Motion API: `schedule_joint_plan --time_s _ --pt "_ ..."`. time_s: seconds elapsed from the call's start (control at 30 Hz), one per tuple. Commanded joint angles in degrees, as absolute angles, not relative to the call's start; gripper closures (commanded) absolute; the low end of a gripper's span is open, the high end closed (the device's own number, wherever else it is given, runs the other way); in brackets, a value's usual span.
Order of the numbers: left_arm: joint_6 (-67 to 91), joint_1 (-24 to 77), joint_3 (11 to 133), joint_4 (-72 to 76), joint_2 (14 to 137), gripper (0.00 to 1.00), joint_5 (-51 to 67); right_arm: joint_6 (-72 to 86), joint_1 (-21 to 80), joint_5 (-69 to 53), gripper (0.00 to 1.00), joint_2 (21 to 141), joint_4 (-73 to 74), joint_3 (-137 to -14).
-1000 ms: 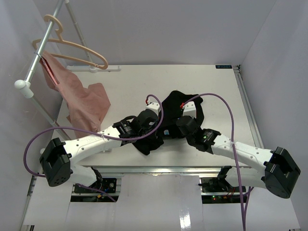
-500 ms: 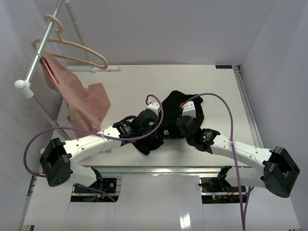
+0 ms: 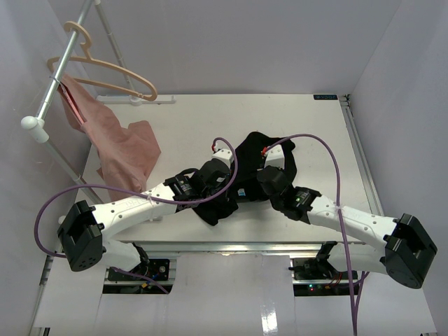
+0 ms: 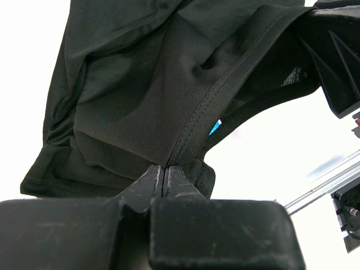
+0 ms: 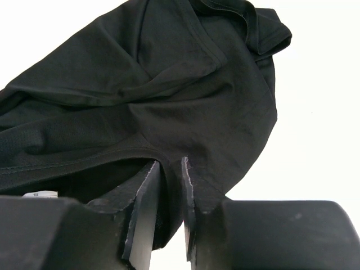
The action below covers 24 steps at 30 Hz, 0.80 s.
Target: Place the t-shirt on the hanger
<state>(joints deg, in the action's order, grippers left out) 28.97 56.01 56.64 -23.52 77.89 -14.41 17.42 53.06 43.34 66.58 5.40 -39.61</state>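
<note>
The black t-shirt (image 3: 250, 150) lies crumpled on the white table (image 3: 189, 115), between both arms. My left gripper (image 3: 225, 192) is shut on a stitched edge of the t-shirt (image 4: 140, 84), its fingertips (image 4: 169, 171) pressed together on the seam. My right gripper (image 3: 269, 176) reaches in from the right. Its jaws stand a little apart, and a fold of the t-shirt (image 5: 185, 95) sits loosely in the gap between the fingers (image 5: 147, 185). The tan wooden hanger (image 3: 105, 70) hangs bare on the rail at the far left, well away from both grippers.
A grey metal rail (image 3: 52, 91) on a stand runs along the left wall. A pink cloth (image 3: 122, 150) hangs from it and trails onto the table's left side. Purple cables loop over both arms.
The right gripper's jaws have parted slightly around the cloth. The left gripper holds the same seam. Neither arm nor the t-shirt has visibly shifted.
</note>
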Motion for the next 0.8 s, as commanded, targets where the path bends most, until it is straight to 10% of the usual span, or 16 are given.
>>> schedule_joint_plan --time_s 0.0,0.23,0.5,0.77 --pt "29.27 56.16 57.41 -23.22 75.66 1.0 -15.02 17.49 53.35 44.91 0.71 64.28 2.35 -39.42" --pt "29.09 56.07 57.51 -23.23 75.36 1.0 -15.23 17.69 53.35 45.4 0.92 65.0 3.74 -40.09" --pt "28.92 54.49 59.22 -23.81 75.75 0.96 -18.25 19.11 54.23 44.52 0.92 58.99 14.43 -44.39" --pt "25.95 54.4 61.88 -22.68 73.65 0.47 -21.61 16.43 54.39 30.27 0.92 56.24 10.26 -42.09"
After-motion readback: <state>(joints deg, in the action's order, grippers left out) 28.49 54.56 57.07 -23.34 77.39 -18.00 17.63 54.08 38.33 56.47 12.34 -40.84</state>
